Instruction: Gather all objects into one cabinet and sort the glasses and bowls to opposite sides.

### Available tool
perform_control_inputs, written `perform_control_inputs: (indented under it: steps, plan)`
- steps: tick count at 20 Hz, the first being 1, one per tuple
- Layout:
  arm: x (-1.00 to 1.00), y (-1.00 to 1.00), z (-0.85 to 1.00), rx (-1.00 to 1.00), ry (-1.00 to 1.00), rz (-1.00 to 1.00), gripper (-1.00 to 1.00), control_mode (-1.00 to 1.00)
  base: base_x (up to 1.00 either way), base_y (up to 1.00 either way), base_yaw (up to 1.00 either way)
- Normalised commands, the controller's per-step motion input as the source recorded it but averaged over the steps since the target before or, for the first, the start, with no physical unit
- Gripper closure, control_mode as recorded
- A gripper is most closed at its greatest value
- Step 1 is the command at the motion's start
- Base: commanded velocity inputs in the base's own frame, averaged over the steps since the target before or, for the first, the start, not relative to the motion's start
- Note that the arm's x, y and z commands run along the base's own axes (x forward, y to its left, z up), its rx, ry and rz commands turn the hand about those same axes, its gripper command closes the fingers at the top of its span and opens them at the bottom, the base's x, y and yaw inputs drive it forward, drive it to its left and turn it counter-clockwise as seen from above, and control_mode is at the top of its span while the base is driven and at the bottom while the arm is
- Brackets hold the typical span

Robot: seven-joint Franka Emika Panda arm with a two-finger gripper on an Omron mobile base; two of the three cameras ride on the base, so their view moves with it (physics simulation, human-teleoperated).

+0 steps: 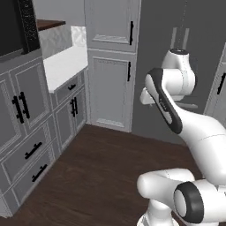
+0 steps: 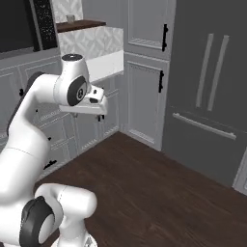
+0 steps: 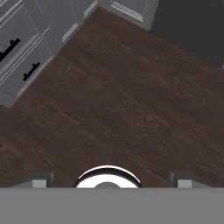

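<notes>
My gripper (image 3: 112, 180) hangs over the dark wood floor with its two fingertips (image 3: 41, 179) far apart and nothing between them. In the right base view the gripper (image 2: 98, 116) points down at about counter height, in front of the lower cupboards. A small pale cup (image 2: 71, 18) stands on a dark wooden shelf at the far back left, well away from the hand. A tall grey panelled upper cabinet door (image 1: 110, 20) with a long black bar handle (image 1: 131, 33) is shut. The bowls are out of view.
Grey lower cupboards and drawers (image 1: 26, 132) with short black handles run along the left under a white counter (image 1: 64, 66). A dark fridge (image 2: 212, 87) stands on the right. A black oven front (image 1: 13, 26) sits at the upper left. The wood floor (image 1: 101, 167) lies open ahead.
</notes>
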Motion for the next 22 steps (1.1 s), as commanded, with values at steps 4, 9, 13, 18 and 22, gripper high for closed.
perform_control_inputs:
  steps: [4, 9, 13, 18, 22]
  plan:
    - [0.0, 0.0, 0.0, 0.0, 0.0, 0.0, -1.0, 1.0, 0.94, -0.72, 0.45]
    - [0.0, 0.0, 0.0, 0.0, 0.0, 0.0, -1.0, 1.0, 0.61, -0.97, 0.28]
    - [0.0, 0.0, 0.0, 0.0, 0.0, 0.0, -1.0, 1.0, 0.93, -1.0, 0.35]
    - [0.0, 0.0, 0.0, 0.0, 0.0, 0.0, -1.0, 1.0, 1.0, -1.0, 0.47]
    - [0.0, 0.0, 0.0, 0.0, 0.0, 0.0, -1.0, 1.0, 1.0, -1.0, 0.51]
